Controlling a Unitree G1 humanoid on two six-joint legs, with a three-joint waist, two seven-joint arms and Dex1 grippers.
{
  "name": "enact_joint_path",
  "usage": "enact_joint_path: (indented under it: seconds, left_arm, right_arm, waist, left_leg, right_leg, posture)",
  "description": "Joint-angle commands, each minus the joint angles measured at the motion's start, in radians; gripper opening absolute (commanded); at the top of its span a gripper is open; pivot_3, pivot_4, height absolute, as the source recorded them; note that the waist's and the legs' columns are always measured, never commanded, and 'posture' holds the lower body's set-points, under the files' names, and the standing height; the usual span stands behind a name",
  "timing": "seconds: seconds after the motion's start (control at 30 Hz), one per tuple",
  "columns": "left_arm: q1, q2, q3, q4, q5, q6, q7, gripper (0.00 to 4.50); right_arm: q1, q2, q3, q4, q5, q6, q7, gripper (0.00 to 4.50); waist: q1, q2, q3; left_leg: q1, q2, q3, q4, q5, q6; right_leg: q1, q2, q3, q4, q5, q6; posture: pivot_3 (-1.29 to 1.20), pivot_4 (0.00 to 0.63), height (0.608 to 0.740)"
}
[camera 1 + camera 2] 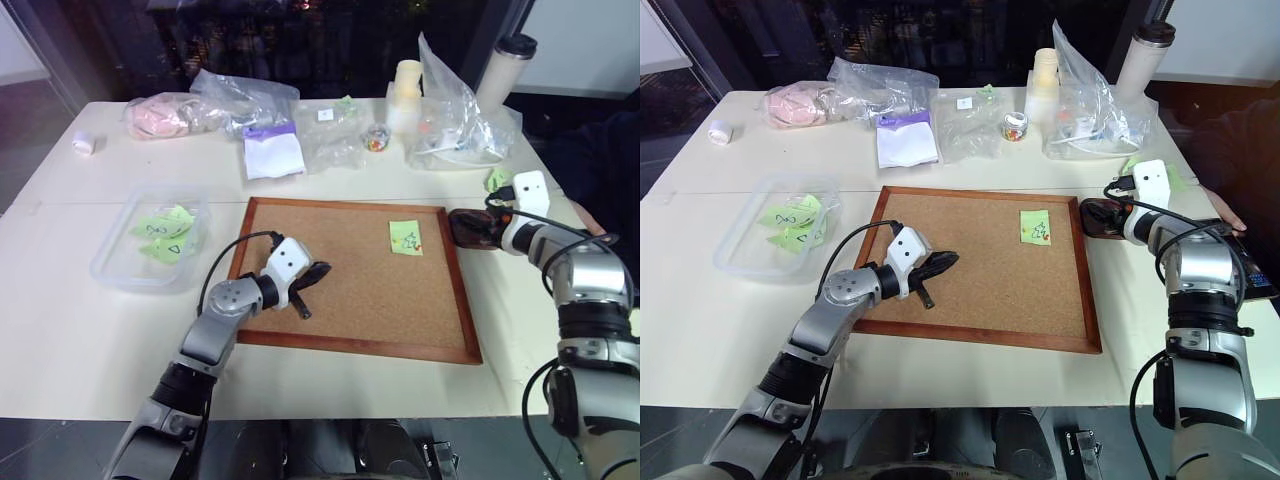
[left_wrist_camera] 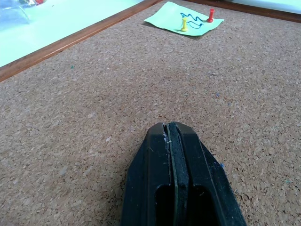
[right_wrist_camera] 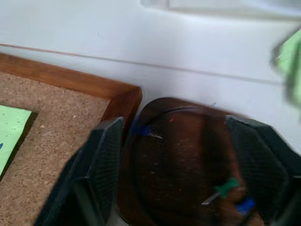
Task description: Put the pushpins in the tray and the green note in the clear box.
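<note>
left eye view has the left gripper (image 1: 312, 283) stretched low over the cork board (image 1: 350, 330), fingers pinched flat together with nothing between them. right gripper (image 3: 171, 155) hangs over the tray (image 3: 178, 188), which sits just off the board's right edge, and its fingers (image 3: 106, 155) are spread wide, holding nothing. i count three pushpins (image 3: 221, 190) in the tray: one green, two blue. two more, one yellow and one red, are stuck in the green note (image 2: 186, 20) near the board's far right corner. clear box (image 1: 115, 265) sits left of the board with a few green notes inside.
</note>
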Motion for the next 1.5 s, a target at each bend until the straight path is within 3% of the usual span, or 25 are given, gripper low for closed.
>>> enact_joint_path:
  seconds: [0.03, 0.47, 0.57, 0.6, 0.67, 1.5]
  left_arm:
    - [0.036, 0.006, -0.033, 0.034, 0.014, 0.015, -0.020, 0.00]
    - [0.038, 0.010, -0.034, 0.028, 0.016, 0.012, -0.020, 0.00]
    - [0.041, 0.011, -0.033, 0.023, 0.016, 0.013, -0.019, 0.00]
    - [0.043, 0.012, -0.033, 0.021, 0.015, 0.014, -0.018, 0.00]
    - [0.048, 0.015, -0.031, 0.018, 0.015, 0.014, -0.018, 0.00]
    - [0.045, 0.022, -0.036, 0.017, 0.018, 0.016, -0.030, 0.00]
  right_arm:
    - [-0.001, -0.023, -0.015, -0.091, 0.029, 0.031, 0.020, 3.35]
    - [0.139, 0.050, 0.128, -0.509, 0.145, 0.203, 0.118, 3.35]
    - [0.166, 0.054, 0.145, -0.514, 0.133, 0.190, 0.111, 3.35]
    - [0.173, 0.054, 0.150, -0.514, 0.131, 0.189, 0.107, 2.83]
    - [0.187, 0.052, 0.165, -0.518, 0.122, 0.185, 0.102, 2.19]
    - [0.258, 0.048, 0.127, -0.490, 0.127, 0.149, 0.078, 2.19]
  waist:
    - [0.000, 0.000, 0.000]
    - [0.001, 0.000, 0.000]
    - [0.001, 0.000, 0.000]
    - [0.001, 0.000, 0.000]
    - [0.000, 0.000, 0.000]
    - [-0.001, 0.000, 0.000]
  left_leg:
    - [0.000, 0.000, 0.000, 0.000, 0.000, 0.000]
    - [0.000, 0.000, -0.001, 0.000, 0.000, 0.001]
    - [0.000, 0.000, -0.001, 0.000, 0.000, 0.001]
    - [-0.001, 0.000, -0.001, 0.000, 0.000, 0.001]
    - [0.000, 0.000, -0.001, 0.000, 0.000, 0.001]
    - [0.000, 0.000, -0.001, 0.000, 0.000, 0.001]
  right_leg:
    - [0.000, 0.000, 0.000, 0.000, 0.000, 0.000]
    - [0.000, 0.000, 0.000, -0.001, 0.000, 0.000]
    - [0.000, 0.000, 0.000, -0.001, 0.000, 0.000]
    - [0.000, 0.000, 0.000, -0.001, 0.000, 0.000]
    - [0.000, 0.000, 0.000, -0.001, 0.000, 0.000]
    - [0.000, 0.001, 0.000, -0.001, 0.000, 0.000]
  posture:
    - [0.00, 0.150, 0.740]
    - [0.00, 0.150, 0.740]
    - [0.00, 0.150, 0.740]
    - [0.00, 0.150, 0.740]
    - [0.00, 0.150, 0.740]
    - [0.00, 0.150, 0.740]
